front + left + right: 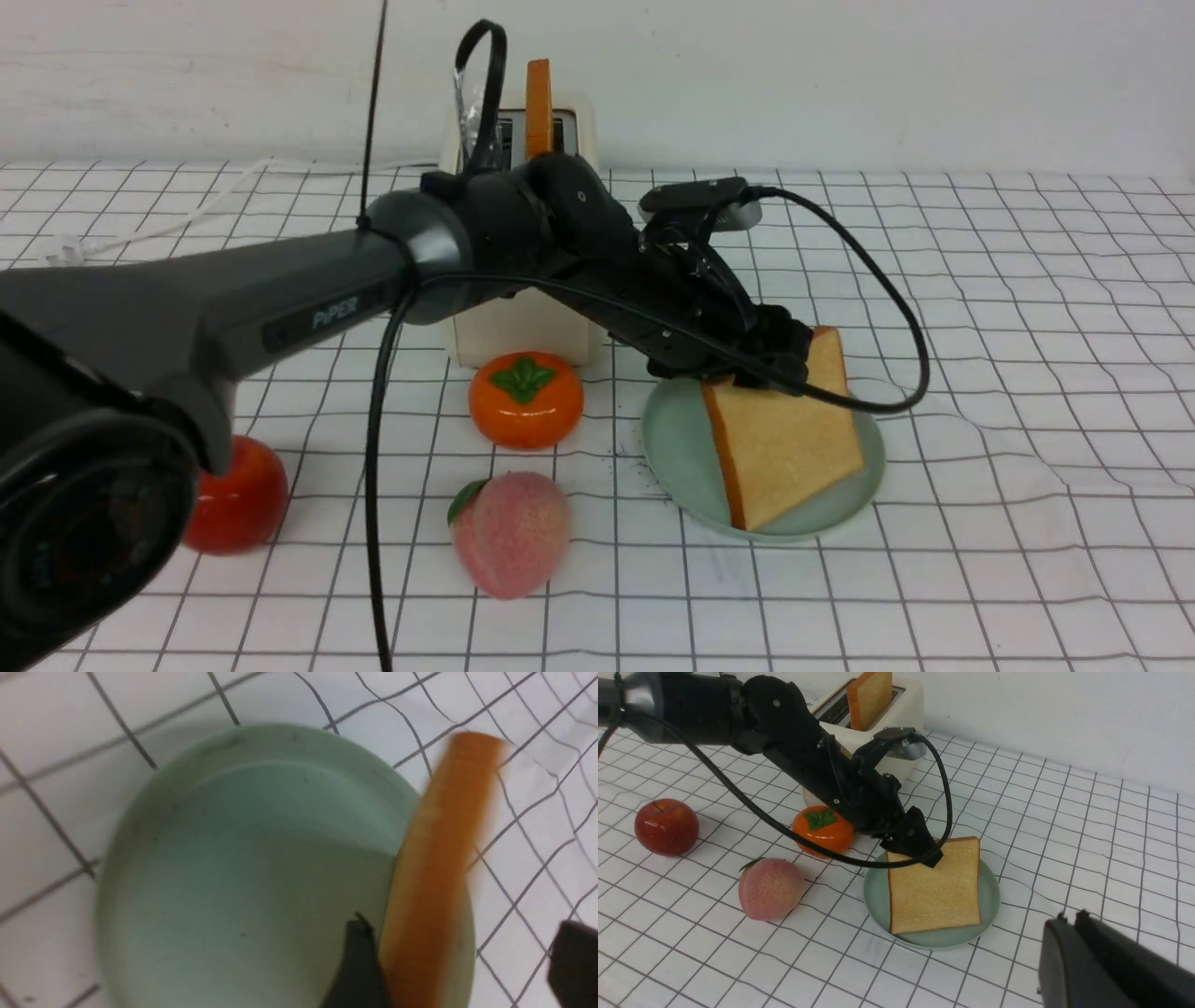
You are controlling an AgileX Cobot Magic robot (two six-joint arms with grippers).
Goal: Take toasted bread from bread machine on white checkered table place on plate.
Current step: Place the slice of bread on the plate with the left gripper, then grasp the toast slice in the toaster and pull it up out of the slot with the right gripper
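Nearest the front edge of the white checkered table (1027,467) lie a peach (509,532) and an apple (238,504), both outside the work path. Next comes the plate (672,439), with a persimmon (526,399) just beside its left rim. One slice of toasted bread (789,439) is on the plate but not flat: its lower edge rests in the plate's near half and its upper edge leans up toward the far rim, tilted. My left claw (780,369) sits at that raised upper edge. In the left wrist view the jaws stand apart, one finger touching the blurred crust and the other well clear of it, so nothing is clamped. My right claw (1071,917) hangs well off to the right of the plate with its jaws together and empty. Behind the persimmon stands the bread machine (523,327). The second slice (538,107) is upright in its right-hand slot, long axis vertical, crust edge toward me and its faces to left and right. It lies behind, above and left of my left claw, which is the nearer of the two. In my judgement the claw must first back clear of the leaning slice, then straddle the second slice from above.
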